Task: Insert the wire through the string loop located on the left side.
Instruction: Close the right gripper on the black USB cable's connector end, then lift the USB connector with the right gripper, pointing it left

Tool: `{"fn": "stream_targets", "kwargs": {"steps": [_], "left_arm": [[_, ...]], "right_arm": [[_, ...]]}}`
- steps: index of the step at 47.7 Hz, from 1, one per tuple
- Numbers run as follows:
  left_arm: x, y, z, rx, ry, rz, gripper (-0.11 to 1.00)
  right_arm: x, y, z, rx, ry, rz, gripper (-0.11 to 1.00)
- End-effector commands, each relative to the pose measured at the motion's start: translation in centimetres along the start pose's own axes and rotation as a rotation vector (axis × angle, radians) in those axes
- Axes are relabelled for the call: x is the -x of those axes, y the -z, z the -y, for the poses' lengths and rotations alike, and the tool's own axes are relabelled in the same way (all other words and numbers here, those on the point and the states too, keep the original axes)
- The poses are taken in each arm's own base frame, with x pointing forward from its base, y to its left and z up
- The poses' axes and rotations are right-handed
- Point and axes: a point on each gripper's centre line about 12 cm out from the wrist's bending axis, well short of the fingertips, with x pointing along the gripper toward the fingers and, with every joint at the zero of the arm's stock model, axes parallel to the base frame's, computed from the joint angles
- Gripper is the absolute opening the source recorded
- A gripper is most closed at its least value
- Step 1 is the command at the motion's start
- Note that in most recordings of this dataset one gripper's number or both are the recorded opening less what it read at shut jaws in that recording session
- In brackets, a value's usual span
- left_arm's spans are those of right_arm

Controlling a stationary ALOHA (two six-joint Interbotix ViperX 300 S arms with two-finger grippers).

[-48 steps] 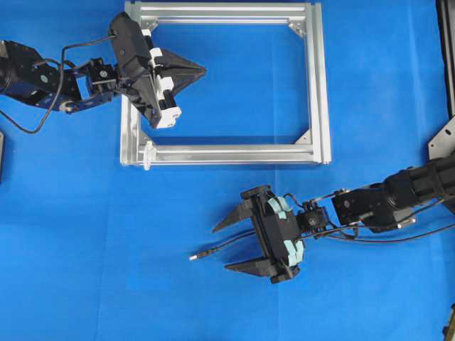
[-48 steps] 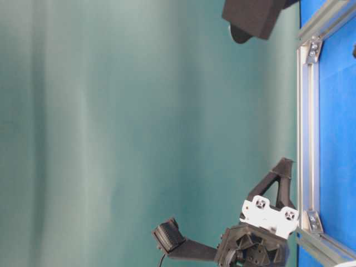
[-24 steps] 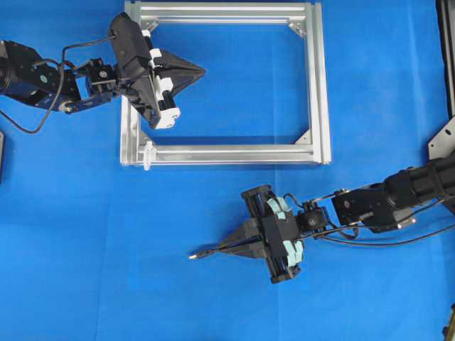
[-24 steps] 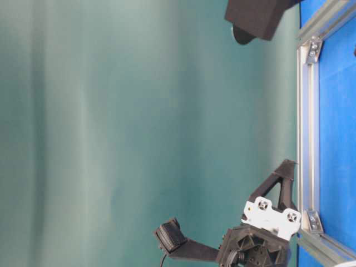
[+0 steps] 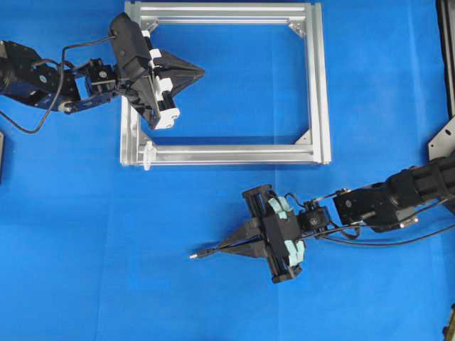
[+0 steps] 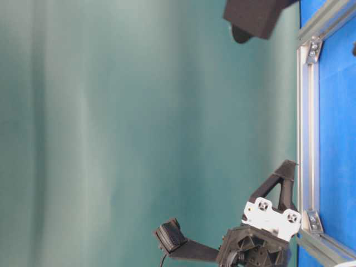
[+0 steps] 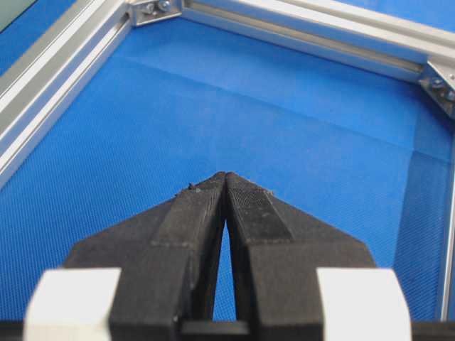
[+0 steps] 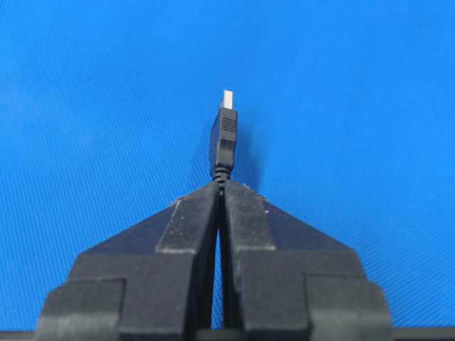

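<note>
Overhead view: right end effector [image 5: 229, 246], spread a second earlier, had pinched the wire [image 5: 201, 252] behind its plug at 5 o'clock of the string loop [image 5: 148, 155]; left end effector [image 5: 200, 71] pressed together, empty; threading could begin.

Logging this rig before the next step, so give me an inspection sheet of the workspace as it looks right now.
Surface: blue mat, flat.
Job's things: wire pinched just behind its plug, plug sticking out ahead of the jaws; loop white, at the frame's lower-left corner in the overhead view.
Clutter: nothing seen.
Grippers: right gripper shut on the wire; left gripper shut, empty, over the frame's inside.
Cables: black arm cable on the left.
Surroundings: teal backdrop.
</note>
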Motion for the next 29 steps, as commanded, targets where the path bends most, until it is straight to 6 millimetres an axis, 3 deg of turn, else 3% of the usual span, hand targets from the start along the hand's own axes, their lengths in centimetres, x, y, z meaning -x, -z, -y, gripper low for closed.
{"fn": "stream_targets", "kwargs": {"steps": [1,20,29], "left_arm": [[0.3,-1.5,0.0,0.003,0.003,0.046,0.0],[0.3,-1.5,0.1,0.003,0.004,0.044,0.0],[0.3,-1.5,0.1,0.004,0.004,0.044,0.0]], "right_arm": [[0.6,-2.4,-0.2,0.0,-0.004,0.055,0.0],[2.8,-7.4,-0.7,0.027,0.0,0.055,0.0],[3.0,-7.7,-0.8,0.031,0.001,0.051,0.0]]}}
